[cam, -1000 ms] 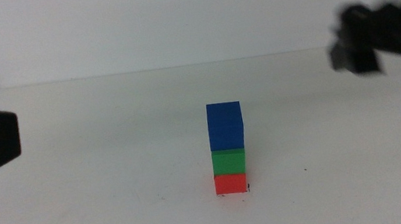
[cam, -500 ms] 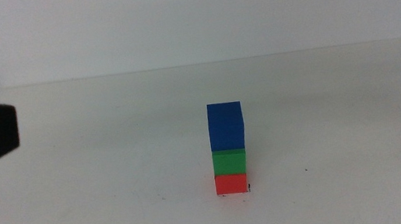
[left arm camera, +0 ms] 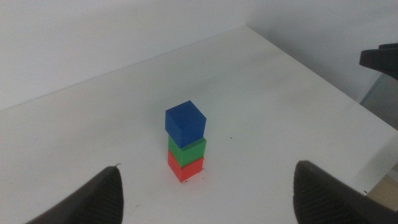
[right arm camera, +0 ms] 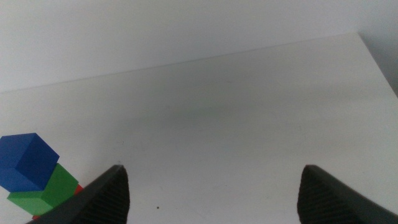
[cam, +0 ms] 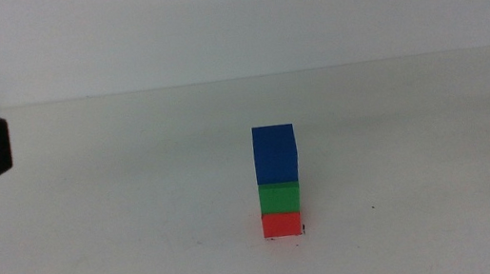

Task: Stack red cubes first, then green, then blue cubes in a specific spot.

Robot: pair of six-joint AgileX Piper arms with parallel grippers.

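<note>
1. On the desk (cam: 135, 172), your blue cube (cam: 276, 154) tops the green cube (cam: 279, 197) and red cube (cam: 282, 224).
2. Both hands, left hand (left arm camera: 205, 190) and right hand (right arm camera: 211, 190), gape wide and empty.
3. Any desk bump could topple the stack.

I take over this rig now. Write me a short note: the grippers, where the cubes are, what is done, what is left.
Left gripper: open, empty, back from the stack.
Right gripper: open, empty, out of the middle view.
Red cube sits on the table, green cube on it, blue cube on top, slightly twisted.
Done: all three are stacked in order.
Left: nothing apparent, only parking the arms.
</note>
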